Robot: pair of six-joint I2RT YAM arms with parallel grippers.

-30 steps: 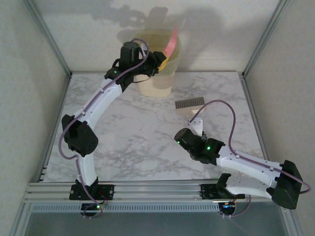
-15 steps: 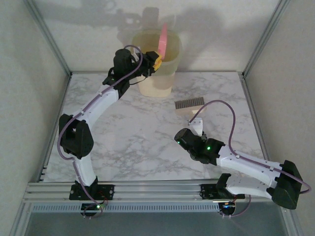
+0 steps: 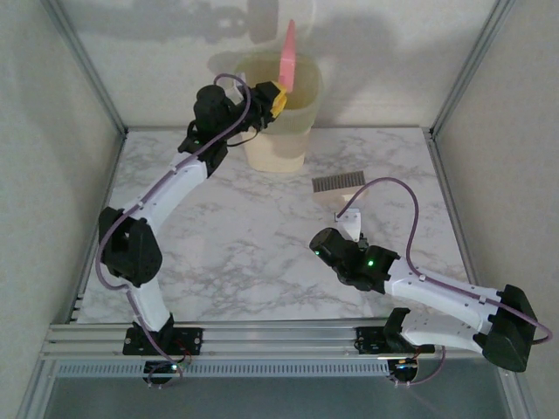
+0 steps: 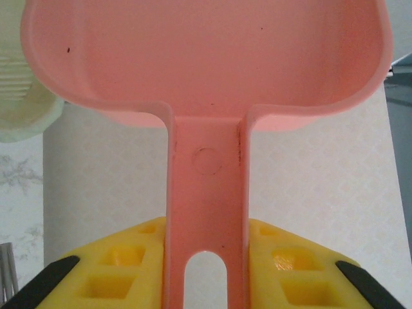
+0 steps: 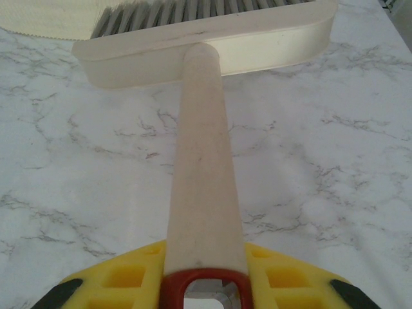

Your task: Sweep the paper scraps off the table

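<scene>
White arms (image 3: 175,182) — black joints (image 3: 129,253), purple cables (image 3: 385,180)

Left gripper (image 3: 272,96): clasps pink dustpan (image 3: 287,54), raised above cream bin (image 3: 278,144) at the table's (image 3: 218,244) far edge.
Right gripper (image 3: 352,229): grips brush (image 3: 339,184), right of centre.
</scene>
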